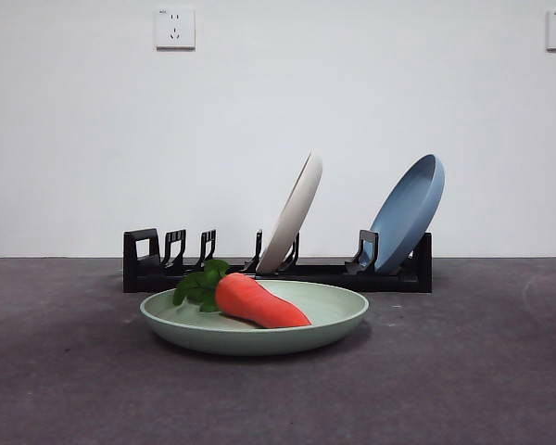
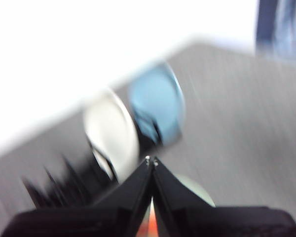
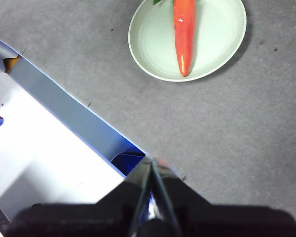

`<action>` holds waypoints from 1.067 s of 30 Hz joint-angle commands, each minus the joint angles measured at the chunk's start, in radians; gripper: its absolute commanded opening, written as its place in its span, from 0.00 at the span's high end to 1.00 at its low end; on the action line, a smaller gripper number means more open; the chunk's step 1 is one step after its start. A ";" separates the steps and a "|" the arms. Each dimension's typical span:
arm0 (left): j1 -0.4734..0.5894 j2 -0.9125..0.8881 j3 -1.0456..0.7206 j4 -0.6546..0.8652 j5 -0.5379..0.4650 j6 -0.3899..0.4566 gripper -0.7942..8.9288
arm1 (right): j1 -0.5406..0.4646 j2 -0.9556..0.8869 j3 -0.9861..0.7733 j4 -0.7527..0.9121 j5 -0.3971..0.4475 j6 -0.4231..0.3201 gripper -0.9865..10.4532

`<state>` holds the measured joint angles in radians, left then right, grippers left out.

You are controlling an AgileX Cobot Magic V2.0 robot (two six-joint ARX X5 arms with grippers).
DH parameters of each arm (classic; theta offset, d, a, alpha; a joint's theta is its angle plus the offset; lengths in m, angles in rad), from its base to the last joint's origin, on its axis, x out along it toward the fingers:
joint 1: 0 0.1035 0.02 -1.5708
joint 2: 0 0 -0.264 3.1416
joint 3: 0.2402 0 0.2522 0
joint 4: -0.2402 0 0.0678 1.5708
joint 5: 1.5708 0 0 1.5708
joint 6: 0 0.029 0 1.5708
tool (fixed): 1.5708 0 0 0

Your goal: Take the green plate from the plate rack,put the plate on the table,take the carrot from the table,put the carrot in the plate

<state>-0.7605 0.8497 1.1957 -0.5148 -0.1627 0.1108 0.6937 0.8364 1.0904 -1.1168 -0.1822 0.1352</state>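
The table (image 1: 500, 371) carries the plate rack (image 1: 278, 264), where a cream plate (image 1: 292, 213) and a blue plate (image 1: 408, 211) lean. Just in front of the rack lies the green plate (image 1: 334, 311), flat, with the carrot (image 1: 258, 302) resting in it. The left gripper (image 2: 151, 160), jaws together, hangs high and well back from the rack; the right gripper (image 3: 150, 163), jaws together, hangs well apart from it.

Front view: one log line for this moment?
orange-red toy carrot lying in pale sage-green plate | plate on dark grey table | left gripper shut, empty | right gripper shut, empty
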 commanded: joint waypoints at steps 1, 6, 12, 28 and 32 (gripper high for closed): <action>0.220 -0.071 -0.052 0.142 0.168 0.063 0.92 | 0.001 -0.006 -0.005 0.002 0.002 0.006 0.91; 0.493 -0.220 -0.200 0.322 0.242 0.076 0.92 | 0.001 -0.006 -0.005 0.002 0.001 0.005 0.91; 0.659 -0.430 -0.494 0.496 0.242 0.077 0.92 | 0.001 -0.006 -0.005 0.002 0.002 0.005 0.91; 0.750 -0.804 -1.144 0.545 0.243 -0.093 0.92 | 0.001 -0.008 -0.005 0.002 0.001 0.006 0.91; 0.750 -0.849 -1.193 0.499 0.244 -0.138 0.92 | 0.001 -0.008 -0.005 0.002 0.001 0.006 0.91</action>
<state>-0.0135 0.0109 0.0170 -0.0231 0.0788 0.0055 0.6937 0.8307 1.0904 -1.1179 -0.1822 0.1352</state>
